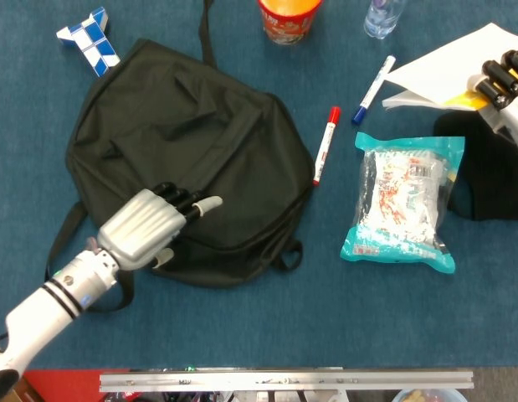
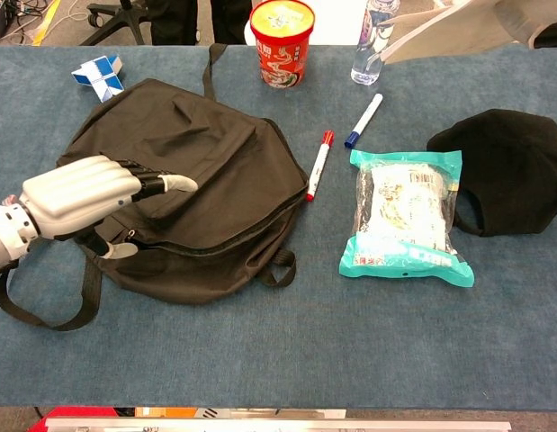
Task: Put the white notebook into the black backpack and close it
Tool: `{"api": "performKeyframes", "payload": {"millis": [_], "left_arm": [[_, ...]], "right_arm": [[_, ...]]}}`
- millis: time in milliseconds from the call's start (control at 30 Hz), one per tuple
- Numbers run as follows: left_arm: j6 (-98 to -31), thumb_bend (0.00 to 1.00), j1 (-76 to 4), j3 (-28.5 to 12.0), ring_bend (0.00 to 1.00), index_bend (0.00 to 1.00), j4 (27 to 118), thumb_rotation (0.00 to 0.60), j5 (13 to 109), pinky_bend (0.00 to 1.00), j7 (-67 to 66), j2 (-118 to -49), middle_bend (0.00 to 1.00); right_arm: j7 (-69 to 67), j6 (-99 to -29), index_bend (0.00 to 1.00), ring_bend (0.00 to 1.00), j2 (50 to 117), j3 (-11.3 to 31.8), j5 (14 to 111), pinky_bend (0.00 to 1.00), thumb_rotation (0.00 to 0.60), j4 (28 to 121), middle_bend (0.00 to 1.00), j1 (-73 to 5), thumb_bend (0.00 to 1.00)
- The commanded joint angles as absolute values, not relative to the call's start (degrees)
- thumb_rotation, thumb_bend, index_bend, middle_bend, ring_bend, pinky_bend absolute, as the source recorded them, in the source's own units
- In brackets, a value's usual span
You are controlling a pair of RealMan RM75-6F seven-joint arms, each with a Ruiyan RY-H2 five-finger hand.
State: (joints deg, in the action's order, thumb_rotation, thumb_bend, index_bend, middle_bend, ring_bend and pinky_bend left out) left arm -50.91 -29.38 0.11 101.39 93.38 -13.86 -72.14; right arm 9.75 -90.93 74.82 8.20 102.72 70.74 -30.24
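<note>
Head view: my left hand lies over the lower front of the black backpack, fingers stretched out and spread, gripping nothing. At the right edge, my right hand pinches the white notebook, held above a black cap. A red marker and a blue marker lie between backpack and snack packet.

Chest view: my left hand rests on the backpack by its zipper. The notebook hangs raised at top right; whether the hand there is closed, I cannot tell from here.
</note>
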Motion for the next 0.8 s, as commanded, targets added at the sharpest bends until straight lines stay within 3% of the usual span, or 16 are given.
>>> {"api": "performKeyframes", "payload": {"millis": [33,800], "left_arm": [[-49.14,0.19,-30.48,0.34,0.21,0.07,101.97,0.600,91.67,0.24,-15.64,-73.44,0.15],[-46.91,0.17,-34.72,-2.92,0.19,0.03,98.88,0.600,74.87,0.24,-22.42,-86.83,0.12]], "right_arm": [[9.40,-91.07,0.87,0.52,74.69,8.24,102.53,0.63,0.600,70.49,0.66,-30.13,0.51],[7.02,-92.60,0.87,0.52,73.59,7.90,101.82,0.63,0.600,69.60,0.67,-28.78,0.51]]}}
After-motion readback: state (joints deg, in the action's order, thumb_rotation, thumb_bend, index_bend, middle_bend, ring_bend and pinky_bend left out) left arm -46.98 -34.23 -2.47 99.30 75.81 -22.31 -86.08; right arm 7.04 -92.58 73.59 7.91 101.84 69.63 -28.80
